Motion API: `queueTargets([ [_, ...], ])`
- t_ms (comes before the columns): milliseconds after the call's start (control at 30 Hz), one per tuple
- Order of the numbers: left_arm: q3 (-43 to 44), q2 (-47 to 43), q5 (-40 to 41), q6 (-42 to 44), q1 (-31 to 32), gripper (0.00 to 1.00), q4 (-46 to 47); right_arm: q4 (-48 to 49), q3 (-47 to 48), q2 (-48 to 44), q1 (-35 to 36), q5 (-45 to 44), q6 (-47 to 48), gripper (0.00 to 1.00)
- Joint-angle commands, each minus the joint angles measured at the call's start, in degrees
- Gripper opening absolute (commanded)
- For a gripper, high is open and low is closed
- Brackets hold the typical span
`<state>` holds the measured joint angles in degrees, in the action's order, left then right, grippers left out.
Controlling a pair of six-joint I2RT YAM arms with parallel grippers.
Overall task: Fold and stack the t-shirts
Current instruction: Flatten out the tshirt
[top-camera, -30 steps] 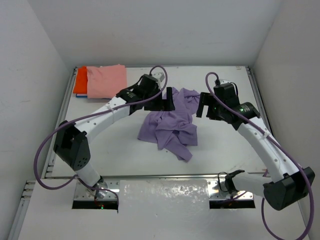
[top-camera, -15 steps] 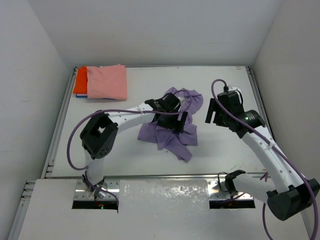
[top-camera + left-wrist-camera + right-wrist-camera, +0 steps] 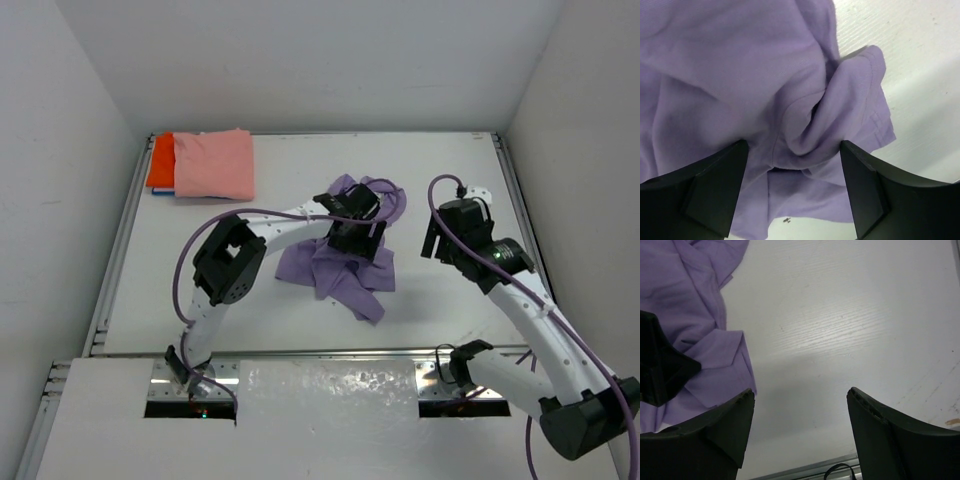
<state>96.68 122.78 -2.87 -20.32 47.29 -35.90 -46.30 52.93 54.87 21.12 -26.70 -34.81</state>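
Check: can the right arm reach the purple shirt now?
Probably yes: the right tool hangs open beside the purple shirt, bare table between; the left tool over its middle might crowd it.

No writing, label, brand or number can be read in any view.

A crumpled shirt (image 3: 335, 268) lies in the middle of the table (image 3: 450, 300). My left gripper (image 3: 356, 236) is over it. My right gripper (image 3: 432, 236) is near its right side. Three folded shirts (image 3: 213, 165) sit stacked at the far left.
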Motion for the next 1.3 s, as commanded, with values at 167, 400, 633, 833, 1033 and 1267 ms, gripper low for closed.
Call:
queueTargets([
  [167,-1.74,-17.54,5.09,-4.11,-3.23,0.78,-4.0,19.37,-8.36,1.99,-0.29,12.26,2.99,0.71],
  [400,-18.53,-30.57,-0.2,-7.37,-11.77,0.78,-1.45,31.09,-14.34,11.3,-0.12,20.01,-1.22,0.7],
  [633,-30.32,-37.43,-0.55,-5.88,-16.96,0.77,-1.11,38.56,-15.84,21.32,0.85,22.83,-2.55,0.68],
  [833,-33.93,-38.49,-4.77,-5.0,-20.83,0.77,0.39,42.17,-13.9,27.91,1.2,25.29,-4.04,0.64],
  [1033,-35.16,-37.09,-3.1,-2.98,-21.71,0.77,0.13,44.29,-13.11,31.7,2.43,26.0,-5.8,0.61],
  [1267,-39.11,-35.16,-4.07,-3.06,-22.5,0.77,3.38,43.67,-11.1,33.98,3.05,24.59,-5.36,0.36],
])
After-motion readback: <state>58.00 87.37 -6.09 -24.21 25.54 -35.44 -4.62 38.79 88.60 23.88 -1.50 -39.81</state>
